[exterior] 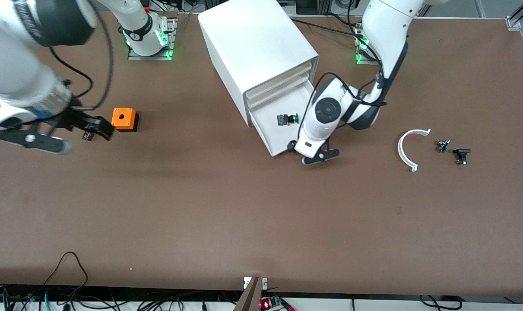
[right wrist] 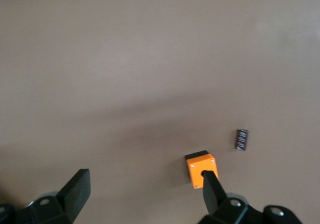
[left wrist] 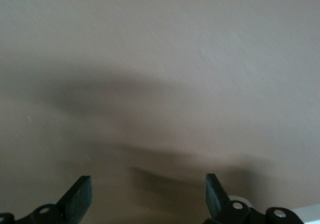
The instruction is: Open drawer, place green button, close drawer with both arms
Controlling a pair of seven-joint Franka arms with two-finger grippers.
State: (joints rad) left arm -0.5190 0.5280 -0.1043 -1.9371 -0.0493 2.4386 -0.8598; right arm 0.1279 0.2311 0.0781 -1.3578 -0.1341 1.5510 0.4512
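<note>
Brown tabletop [exterior: 226, 216] spreads beneath us, with the white cabinet [exterior: 257, 56] near our bases. Its lowest drawer [exterior: 283, 129] is pulled out, and the green-capped button [exterior: 287, 119] lies inside on the drawer floor. Our left gripper [exterior: 314, 152] sits at the drawer's front end, fingers [left wrist: 80, 196] spread and empty. Our right gripper [exterior: 77, 134], also spread and empty, hangs above the table beside the orange cube [exterior: 124, 119], toward the right arm's end.
</note>
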